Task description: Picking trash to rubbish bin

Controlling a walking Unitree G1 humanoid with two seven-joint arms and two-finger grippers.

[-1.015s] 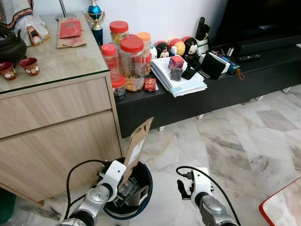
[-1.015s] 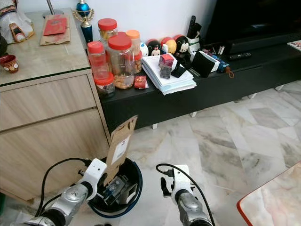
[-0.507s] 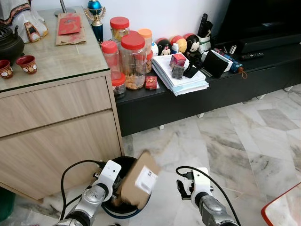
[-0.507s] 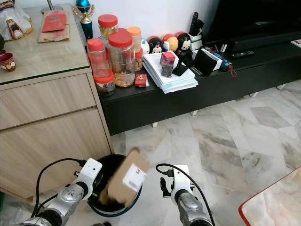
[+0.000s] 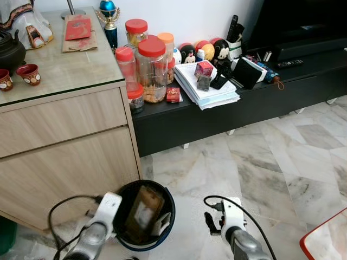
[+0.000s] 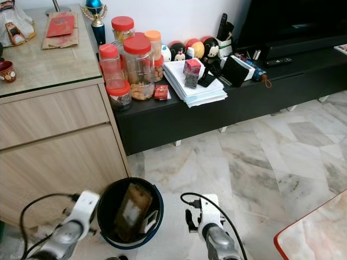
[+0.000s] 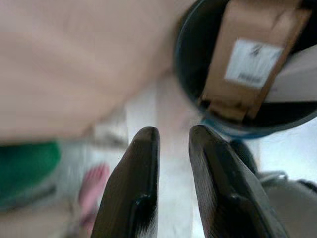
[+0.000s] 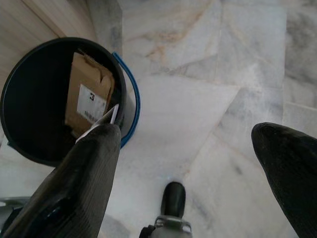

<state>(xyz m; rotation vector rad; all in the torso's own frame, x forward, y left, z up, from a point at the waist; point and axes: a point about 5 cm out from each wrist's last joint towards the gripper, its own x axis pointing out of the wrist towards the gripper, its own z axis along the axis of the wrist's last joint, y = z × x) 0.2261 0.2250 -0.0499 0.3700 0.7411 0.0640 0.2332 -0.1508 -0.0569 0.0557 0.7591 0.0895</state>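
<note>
**A:** Cardboard piece [image 8: 88, 96] is down inside the black rubbish bin [image 5: 165, 197], leaning against its inner wall, white label facing up!

**B:** Can you read that label?

**A:** From the right wrist view there is a barcode and a small dark mark, but the print is too small to read. The left wrist view is blurred, but its label still shows a dark mark and barcode lines. A white sheet [image 8: 111, 115] pokes up at the bin's rim beside the cardboard.

**B:** And the grippers?

**A:** Left gripper [image 7: 173, 148] sits just outside the bin, on the wooden cabinet [image 5: 65, 141] side, fingers narrow with a thin gap and nothing between them. Right gripper [image 8: 198, 163] hangs over the marble floor [image 5: 271, 157] on the bin's other side, fingers spread wide, empty.

**B:** Anything one view gives that the others miss?

**A:** The right wrist view shows the bin's blue handle [image 8: 134, 106] curving along the rim. The head views carry the room: red-lidded jars [image 5: 152, 67] at the near edge of the black TV bench [image 5: 217, 116], a stack of papers [image 5: 209, 92] beside them, and red packets [image 5: 77, 28] with gold print at the cabinet top's far edge. I cannot read that print.
</note>
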